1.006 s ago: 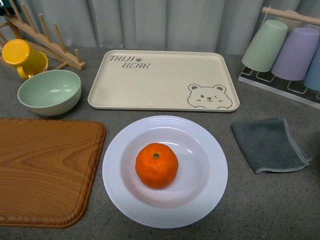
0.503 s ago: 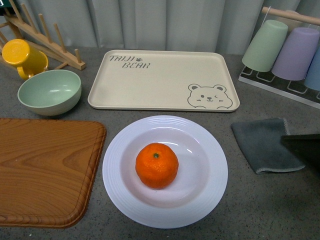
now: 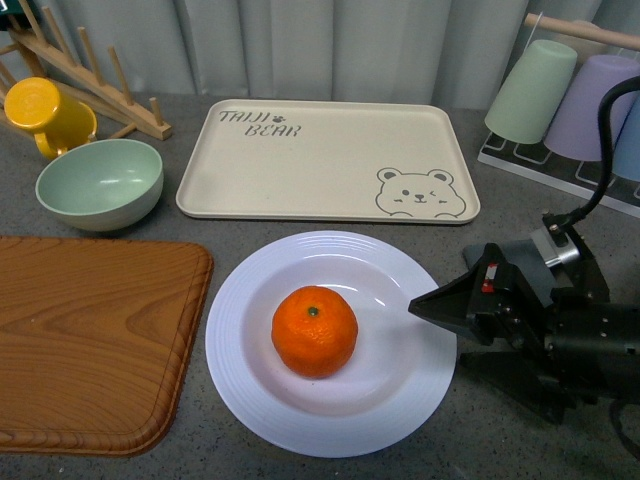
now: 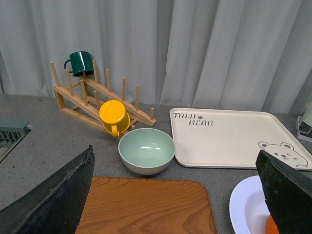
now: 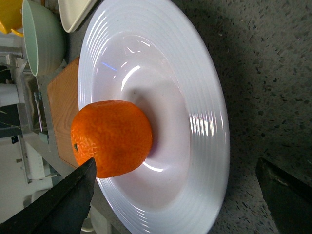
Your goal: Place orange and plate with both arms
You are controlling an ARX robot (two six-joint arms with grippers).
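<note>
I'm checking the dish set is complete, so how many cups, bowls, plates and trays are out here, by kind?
Cups: 5 - yellow cup, dark green cup, mint cup, purple cup, blue cup
Bowls: 1 - mint-green bowl
Plates: 1 - plate
Trays: 1 - bear tray
Total: 8
</note>
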